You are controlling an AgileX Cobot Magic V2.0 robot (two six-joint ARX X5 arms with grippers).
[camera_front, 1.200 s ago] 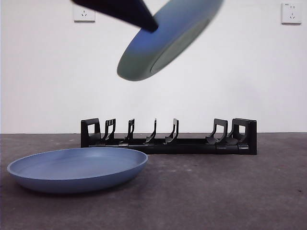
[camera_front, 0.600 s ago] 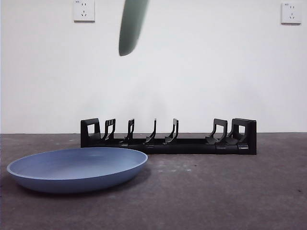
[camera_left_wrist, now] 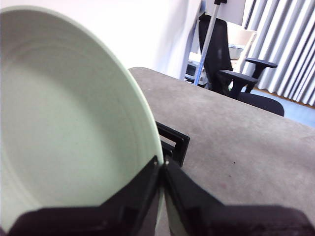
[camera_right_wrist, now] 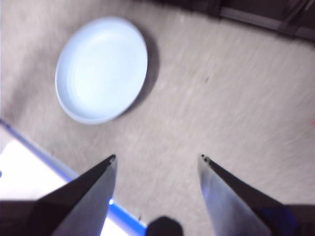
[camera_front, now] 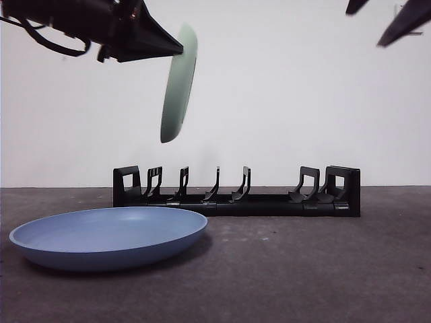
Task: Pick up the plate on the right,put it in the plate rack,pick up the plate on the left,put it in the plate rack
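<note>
A pale green plate (camera_front: 178, 84) hangs upright and edge-on, high over the left part of the plate rack (camera_front: 236, 194). My left gripper (camera_front: 176, 48) reaches in from the upper left and is shut on its rim. The left wrist view shows the jaws of that gripper (camera_left_wrist: 162, 162) pinching the green plate (camera_left_wrist: 64, 132), with one end of the rack (camera_left_wrist: 173, 144) below. A blue plate (camera_front: 108, 235) lies flat on the table, front left. My right gripper (camera_front: 367, 27) is open and high at the upper right; its wrist view (camera_right_wrist: 157, 157) looks down on the blue plate (camera_right_wrist: 101, 69).
The rack stands across the middle of the dark table (camera_front: 303, 269), close to a white wall. An office chair (camera_left_wrist: 231, 73) stands beyond the table's far end. A white and blue edge (camera_right_wrist: 59, 172) borders the table in the right wrist view.
The green plate has turned from tilted to upright and has moved over toward the rack. The left arm now shows at the upper left, and the right gripper's tips have appeared at the upper right.
</note>
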